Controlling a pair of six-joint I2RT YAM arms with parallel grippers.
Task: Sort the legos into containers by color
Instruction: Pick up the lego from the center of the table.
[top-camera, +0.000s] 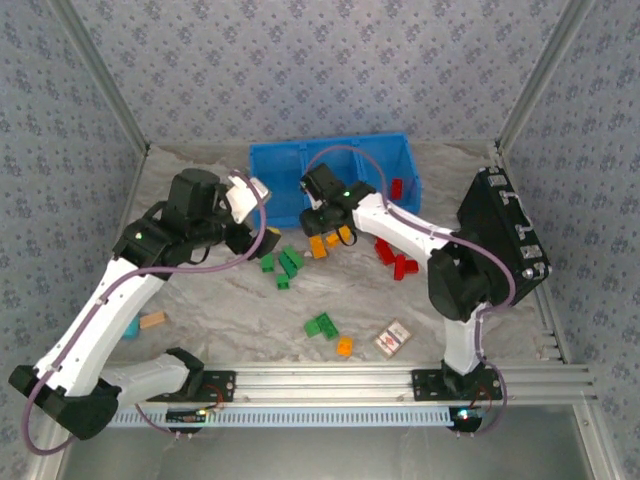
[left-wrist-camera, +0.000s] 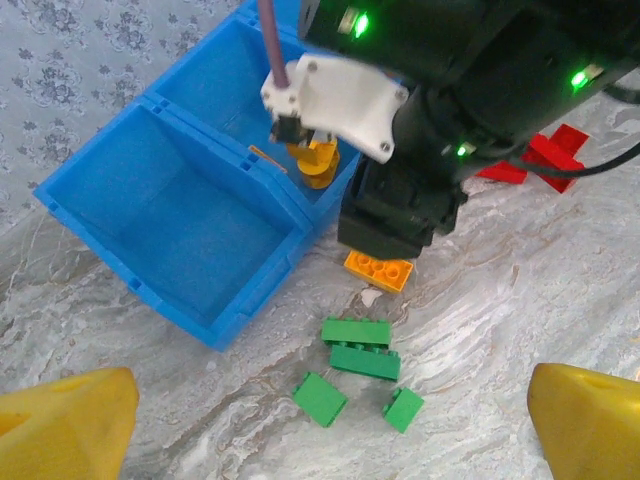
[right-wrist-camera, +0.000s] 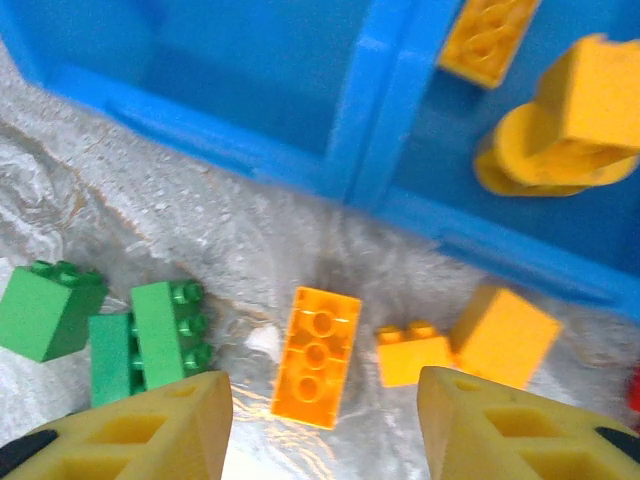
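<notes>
Orange brick flat on table, between spread empty jaws of right tool

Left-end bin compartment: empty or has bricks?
Empty: the left-end compartment shows a bare blue floor in the left wrist view, nothing lying inside.

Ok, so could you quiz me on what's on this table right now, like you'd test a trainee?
1. True or false: the red-and-white card lies inside the blue bin.
2. Which colour of bricks lies in the bin's middle compartment? A) green B) orange C) red
3. Fill in: the brick on the table, lined up between the right gripper's open fingers, is ____.

Key:
1. False: the card lies on the table near its front edge, outside the bin.
2. B: the orange bricks are in there.
3. Orange.
</notes>
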